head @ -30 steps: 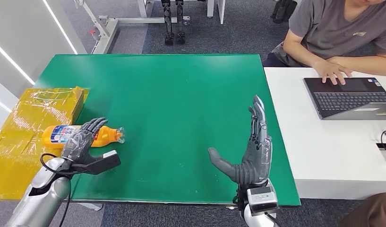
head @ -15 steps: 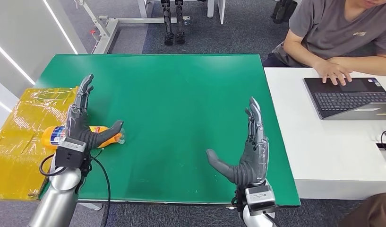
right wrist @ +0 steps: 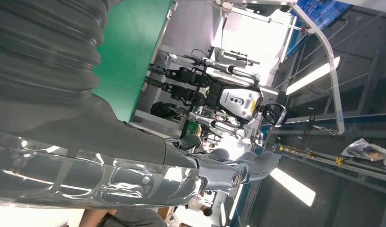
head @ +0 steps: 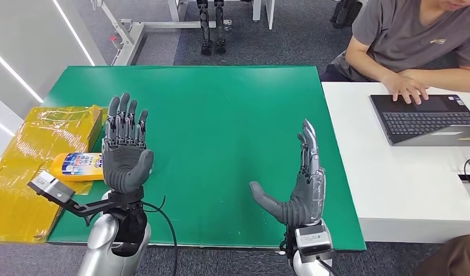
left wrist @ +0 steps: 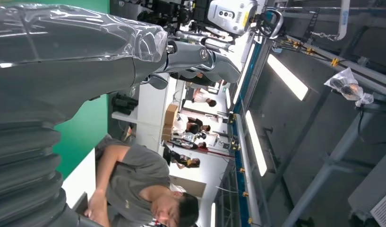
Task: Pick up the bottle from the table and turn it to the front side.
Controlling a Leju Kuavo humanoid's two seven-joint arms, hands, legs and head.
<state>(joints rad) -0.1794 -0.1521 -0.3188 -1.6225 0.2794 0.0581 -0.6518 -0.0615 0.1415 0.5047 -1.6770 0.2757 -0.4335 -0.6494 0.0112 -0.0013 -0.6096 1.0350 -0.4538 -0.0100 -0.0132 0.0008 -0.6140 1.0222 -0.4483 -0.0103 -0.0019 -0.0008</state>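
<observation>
1. We see the bottle (head: 78,167) lying on its side at the left edge of the green worktop (head: 221,115), its label facing up and its body lying partly on top of the yellow wrapped box (head: 25,167); we cannot tell which face counts as its front.
2. Our left hand (head: 126,155) is raised palm up high above the bottle, its fingers (head: 124,115) spread straight and gripping nothing; it hides the neck end of the bottle from the head view.
3. Our right hand (head: 298,190) stands on edge over the right part of the worktop, thumb out to the side and fingers extended, empty as well; it is well apart from the bottle, and we judge it is waiting there as a spare.
4. We judge the left hand is placed so because the bottle sits on its side of the worktop; the bottle lies below and to the outside of the palm, not between the fingers.
5. This fits a hand drawing back from the bottle, not one about to grasp it.
6. A person (head: 416,40) sits at the white desk to the right, hands on a laptop (head: 428,118).
</observation>
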